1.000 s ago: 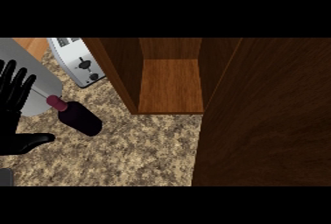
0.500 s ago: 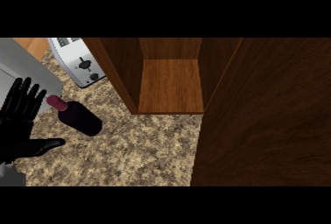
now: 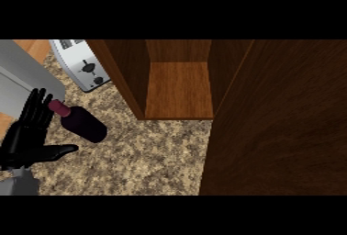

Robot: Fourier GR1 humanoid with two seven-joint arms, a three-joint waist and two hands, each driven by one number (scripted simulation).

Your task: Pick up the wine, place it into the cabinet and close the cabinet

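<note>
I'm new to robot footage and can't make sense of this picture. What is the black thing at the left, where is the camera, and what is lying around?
The camera sits on the robot's head and looks steeply down at a speckled stone counter. The black shape at the left is the robot's left hand on a grey forearm, coming in from the lower edge. Its fingers are straight and the thumb sticks out sideways; it holds nothing. Just beside its fingers a dark wine bottle with a red top rests on the counter. Behind it stands a silver toaster. The brown wood is a cabinet, open, with a bare shelf inside; the large dark panel at the right looks like its open door. The right hand does not show.
</note>
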